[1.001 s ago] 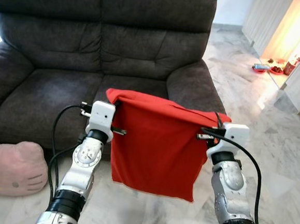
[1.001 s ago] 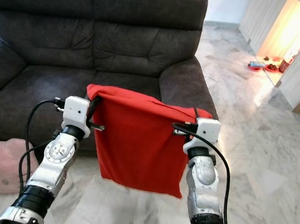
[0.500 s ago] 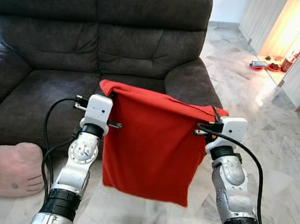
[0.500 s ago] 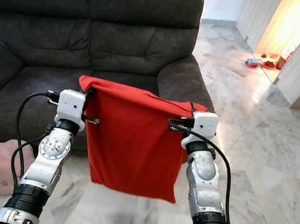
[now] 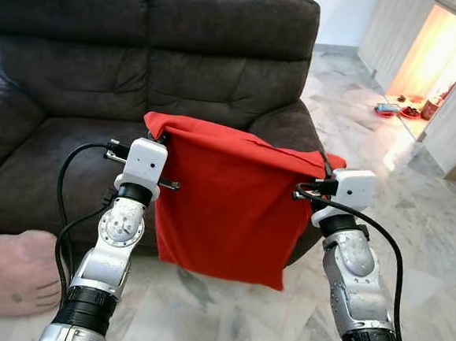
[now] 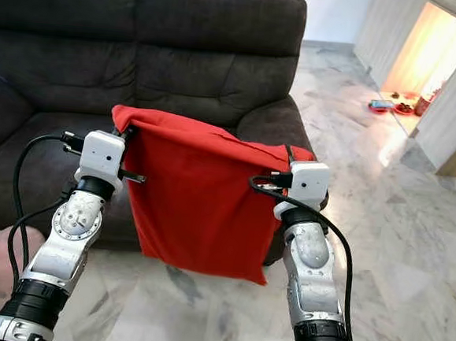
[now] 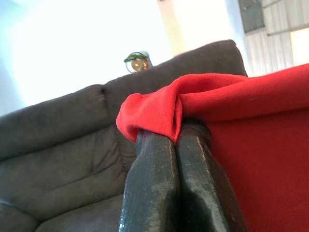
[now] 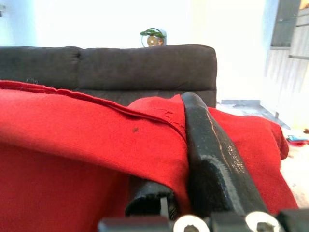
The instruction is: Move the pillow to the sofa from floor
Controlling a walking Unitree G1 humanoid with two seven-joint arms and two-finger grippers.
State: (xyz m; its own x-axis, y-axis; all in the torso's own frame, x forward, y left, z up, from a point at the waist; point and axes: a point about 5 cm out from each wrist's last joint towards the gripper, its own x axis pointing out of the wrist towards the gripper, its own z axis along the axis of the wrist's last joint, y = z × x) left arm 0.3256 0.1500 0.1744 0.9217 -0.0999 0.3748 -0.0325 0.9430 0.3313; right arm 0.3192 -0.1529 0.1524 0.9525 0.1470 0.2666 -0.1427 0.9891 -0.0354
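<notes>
At the lower left lies a pink cushion (image 5: 11, 272) on the marble floor (image 5: 436, 234). The left gripper (image 5: 166, 139) and the right gripper (image 5: 322, 178) each pinch 1 top corner of the red pillow (image 5: 229, 210), which hangs at the centre before the dark sofa (image 5: 142, 61).

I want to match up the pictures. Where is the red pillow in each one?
Left eye view: red pillow hangs mid-picture between both grippers, before the sofa.
Right eye view: same, slightly further left.
Left wrist view: draped over the left gripper, filling that picture's right side.
Right wrist view: folded over the right gripper, spread across the picture.
Shared landmark: the dark sofa behind.
</notes>
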